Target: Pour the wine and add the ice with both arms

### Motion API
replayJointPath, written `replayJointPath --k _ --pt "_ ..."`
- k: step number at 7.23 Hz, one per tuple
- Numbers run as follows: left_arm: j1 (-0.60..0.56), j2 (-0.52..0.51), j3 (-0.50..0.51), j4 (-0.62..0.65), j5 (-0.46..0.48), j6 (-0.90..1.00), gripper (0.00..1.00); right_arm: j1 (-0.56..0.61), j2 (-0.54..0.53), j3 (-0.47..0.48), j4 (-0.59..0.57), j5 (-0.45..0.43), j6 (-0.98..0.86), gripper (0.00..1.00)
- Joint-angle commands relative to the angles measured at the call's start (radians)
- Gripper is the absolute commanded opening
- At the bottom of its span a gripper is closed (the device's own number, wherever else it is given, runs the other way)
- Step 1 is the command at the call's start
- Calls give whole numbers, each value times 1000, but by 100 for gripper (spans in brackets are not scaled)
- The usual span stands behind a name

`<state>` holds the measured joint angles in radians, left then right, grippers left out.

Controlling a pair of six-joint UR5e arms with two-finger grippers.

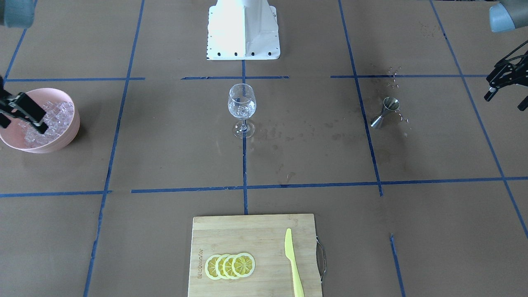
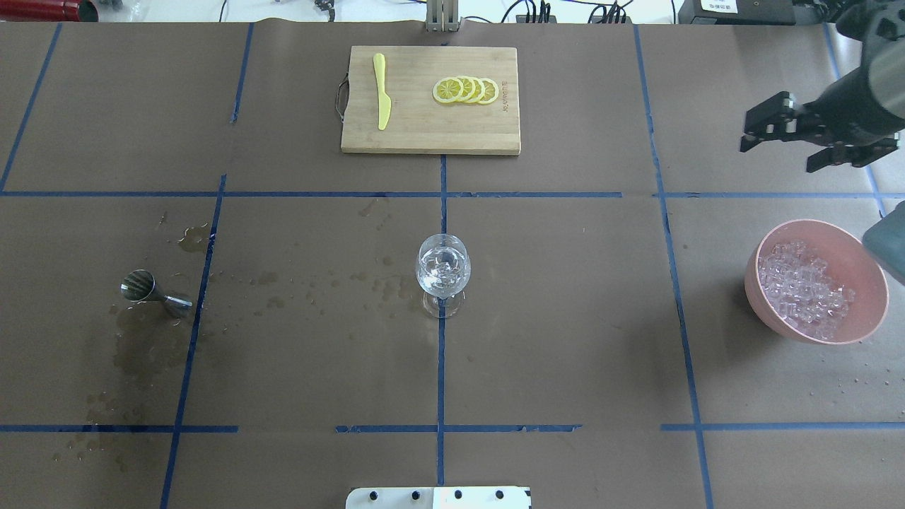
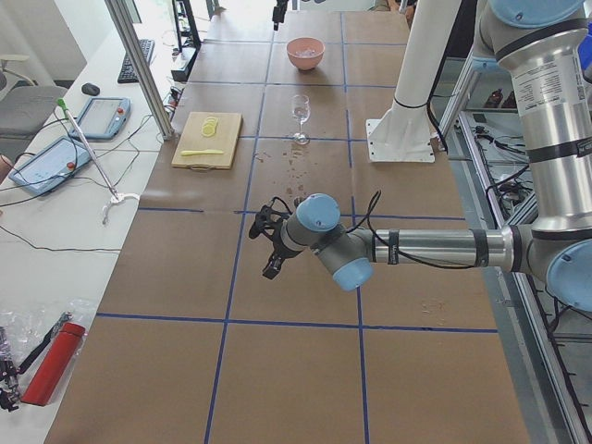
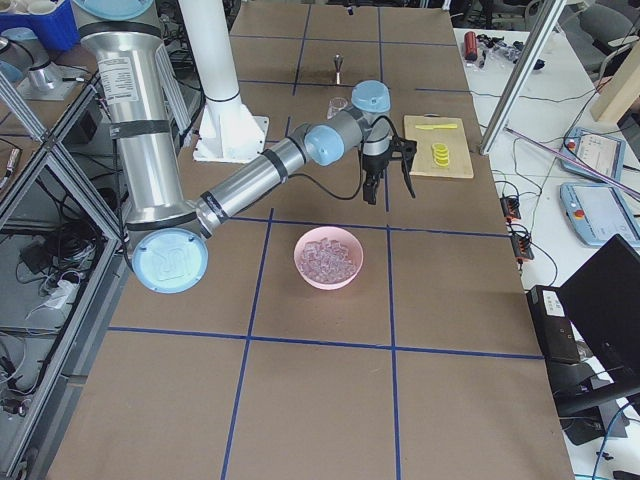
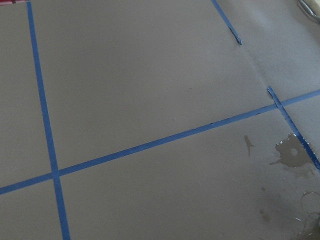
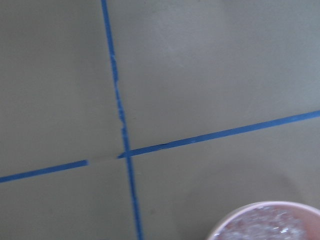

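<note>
Right tool [image 2: 778, 154] seems open from overhead.

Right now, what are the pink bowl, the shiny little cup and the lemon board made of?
Pink bowl: probably plastic, matte, even colour.
Shiny little cup: metal, polished, with bright glints.
Lemon board: wood, maybe bamboo, pale with visible grain strips.

Ice heaped in a bowl and in the glass, both arms held off to the sides.
Small clear cubes of ice [image 2: 802, 290] fill a pink bowl [image 2: 852, 244] at the table's right; a few more lie in the upright wine glass [image 2: 443, 272] at centre. The right gripper [image 2: 778, 155] hangs above the table just beyond the bowl, jaws spread and empty; the left gripper [image 1: 504, 101] hovers far left, jaws apart.
</note>
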<state>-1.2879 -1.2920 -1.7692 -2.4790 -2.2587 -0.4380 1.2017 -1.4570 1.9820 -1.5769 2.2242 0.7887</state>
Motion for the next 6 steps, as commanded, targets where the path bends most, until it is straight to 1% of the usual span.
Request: replayJointPath --k 1,2,3,4,5,6 --pt "2 10 10 40 -121 8 100 181 -94 -93 -47 93 -420 100" --pt "15 10 14 86 -162 10 100 237 -108 -113 -84 103 -528 100" --pt "15 11 13 101 -163 34 100 278 -103 -133 -133 103 -627 100" --pt "4 14 34 124 -165 118 100 298 -102 -158 -161 103 -708 100" --pt "2 13 33 164 -165 131 100 300 -105 -195 -156 104 -735 100" --pt "-1 14 1 264 -168 143 100 300 -102 -221 -153 103 -736 100"
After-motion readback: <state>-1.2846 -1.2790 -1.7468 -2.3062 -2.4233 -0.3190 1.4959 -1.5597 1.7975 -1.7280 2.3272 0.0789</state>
